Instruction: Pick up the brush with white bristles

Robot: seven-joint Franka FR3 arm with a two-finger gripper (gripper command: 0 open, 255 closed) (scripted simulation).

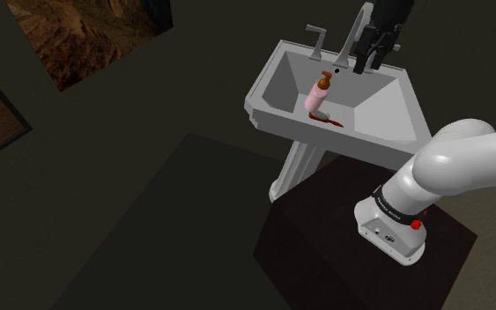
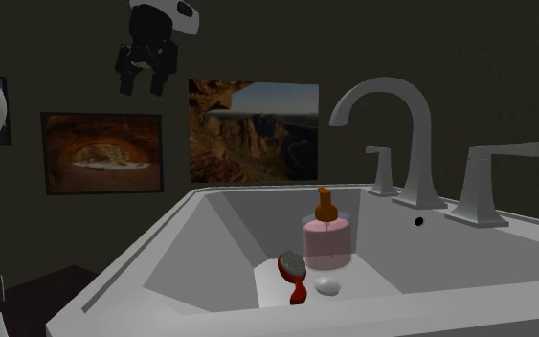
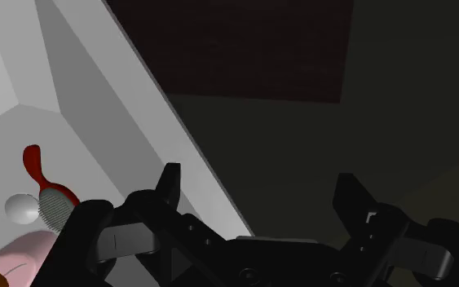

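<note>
A brush [image 2: 293, 275] with a red handle and a pale bristle head lies on the floor of the white sink basin [image 2: 210, 239], next to a pink soap bottle. In the shoulder view the brush [image 1: 329, 120] shows as a dark red streak below the bottle. From the wrist, the brush [image 3: 46, 189] lies off to one side of the fingers, down in the basin. My black gripper [image 1: 373, 48] hangs high above the sink, well clear of the brush. In the second exterior view the gripper [image 2: 145, 77] is far above the basin. The gripper [image 3: 260, 192] is open, with nothing between its fingers.
A pink soap bottle [image 2: 326, 239] with a brown pump stands beside the brush, and a small white oval object [image 2: 327, 285] lies near the handle. A tall faucet [image 2: 401, 144] with two lever handles rises behind. Framed pictures [image 2: 253, 131] hang on the dark wall. The sink stands on a pedestal [image 1: 297, 167].
</note>
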